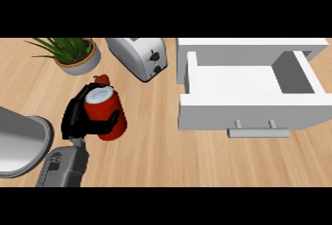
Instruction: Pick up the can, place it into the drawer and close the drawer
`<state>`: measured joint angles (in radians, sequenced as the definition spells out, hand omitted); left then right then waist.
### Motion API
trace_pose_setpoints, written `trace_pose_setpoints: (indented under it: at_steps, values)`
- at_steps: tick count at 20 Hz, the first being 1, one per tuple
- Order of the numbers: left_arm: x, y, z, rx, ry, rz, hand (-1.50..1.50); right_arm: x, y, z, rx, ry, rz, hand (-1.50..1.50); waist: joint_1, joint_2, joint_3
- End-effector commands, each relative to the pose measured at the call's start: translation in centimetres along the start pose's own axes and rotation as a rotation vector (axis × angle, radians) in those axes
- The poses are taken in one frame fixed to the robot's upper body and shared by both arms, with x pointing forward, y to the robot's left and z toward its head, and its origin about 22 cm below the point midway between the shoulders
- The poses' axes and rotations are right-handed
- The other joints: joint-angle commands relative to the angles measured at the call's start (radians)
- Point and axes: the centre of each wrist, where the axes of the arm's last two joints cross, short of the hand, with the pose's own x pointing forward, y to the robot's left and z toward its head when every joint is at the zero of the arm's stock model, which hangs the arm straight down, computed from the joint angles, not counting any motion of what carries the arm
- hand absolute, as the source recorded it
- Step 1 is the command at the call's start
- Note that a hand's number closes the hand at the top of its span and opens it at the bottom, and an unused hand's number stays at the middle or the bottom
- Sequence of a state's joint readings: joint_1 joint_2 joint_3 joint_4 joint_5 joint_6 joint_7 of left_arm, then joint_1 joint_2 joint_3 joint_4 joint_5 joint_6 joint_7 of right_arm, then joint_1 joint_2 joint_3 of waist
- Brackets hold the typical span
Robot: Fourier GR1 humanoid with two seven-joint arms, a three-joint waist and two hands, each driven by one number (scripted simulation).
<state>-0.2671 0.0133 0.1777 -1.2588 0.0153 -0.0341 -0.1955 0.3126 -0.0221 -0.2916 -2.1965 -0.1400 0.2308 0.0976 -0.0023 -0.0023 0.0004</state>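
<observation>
1. Can (106,110): one red can with a pale top stands at the left centre of the frame, wrapped by the left hand (76,119), whose black fingers (111,119) curl round the can's lower body while the palm lies against its left side.
2. One hand shows in the head view; its grey forearm (65,166) rises from the lower left edge of the frame. The right hand does not show.
3. One small red thing (102,79) pokes out just above the can's top, touching or nearly touching it; what it is cannot be told.
4. One potted plant (71,52) with green spiky leaves in a grey pot sits in the upper left of the frame, near the can but apart from it.
5. One silver toaster (139,56) lies at the upper centre, tilted, between the plant and the drawer unit.
6. One large round metal vessel (20,143) is cut off by the left edge of the frame, just beside the forearm.
7. One white drawer (250,113) stands pulled open at the right of the frame, with one grey handle (258,131) on its front. Its inside shows bare white floor and holds nothing visible.
8. Bare wooden counter (162,154) lies between the can and the drawer front; nothing stands on that stretch.
</observation>
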Motion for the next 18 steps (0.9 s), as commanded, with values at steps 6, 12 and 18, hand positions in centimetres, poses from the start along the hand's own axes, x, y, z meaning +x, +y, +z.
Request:
trace_pose_setpoints:
  at_steps: [6, 12, 18]
  values:
    - [7.1, -7.3, -3.4, -0.078, -0.058, -0.047, 1.50, 1.2, 0.7, -0.2, -0.017, -0.024, -0.003, -1.50, -0.007, 0.001, 0.000]
    - [8.8, -12.2, -3.6, -0.141, -0.063, -0.042, 1.50, 0.9, -0.5, 0.7, 0.015, -0.007, 0.001, -1.50, -0.012, 0.001, 0.000]
    - [16.0, -16.2, -7.1, -0.163, -0.110, -0.091, 1.50, 1.3, 1.1, -0.8, -0.002, -0.016, 0.006, -1.50, -0.009, 0.002, 0.000]
